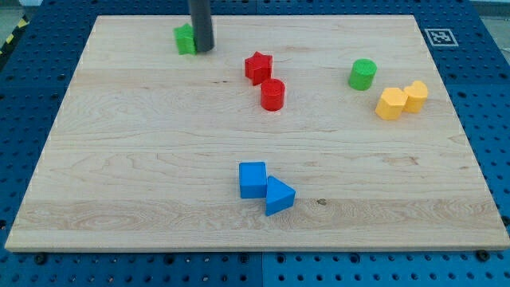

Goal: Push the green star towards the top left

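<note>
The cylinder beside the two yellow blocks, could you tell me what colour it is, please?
Green: the cylinder shows clearly in the camera view.

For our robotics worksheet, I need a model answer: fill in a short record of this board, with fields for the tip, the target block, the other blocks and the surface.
tip: my tip at the view's top left, against the green star's right side
target: green star, partly hidden by the rod
red: star, cylinder, close together
green cylinder: at the view's right
yellow: two blocks, touching
blue: cube, triangle, touching
surface: wooden board

Wooden board point(159, 159), green star point(185, 39), red, yellow, blue blocks, green cylinder point(362, 74)
</note>
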{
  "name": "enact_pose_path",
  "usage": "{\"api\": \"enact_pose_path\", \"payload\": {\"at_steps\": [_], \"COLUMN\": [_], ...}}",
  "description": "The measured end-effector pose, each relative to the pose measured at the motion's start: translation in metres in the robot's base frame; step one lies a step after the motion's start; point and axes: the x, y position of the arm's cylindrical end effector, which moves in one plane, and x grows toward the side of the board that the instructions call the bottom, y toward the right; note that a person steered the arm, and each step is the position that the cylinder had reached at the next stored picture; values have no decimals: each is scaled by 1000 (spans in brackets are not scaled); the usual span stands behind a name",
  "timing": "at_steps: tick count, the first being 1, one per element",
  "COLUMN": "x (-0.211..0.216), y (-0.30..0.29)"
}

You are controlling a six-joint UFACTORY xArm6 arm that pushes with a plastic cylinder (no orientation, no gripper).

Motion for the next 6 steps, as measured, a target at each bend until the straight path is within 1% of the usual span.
{"api": "enact_pose_path", "payload": {"at_steps": [2, 4, 6], "x": [-1, -1, -1], "y": [-13, -54, -70]}}
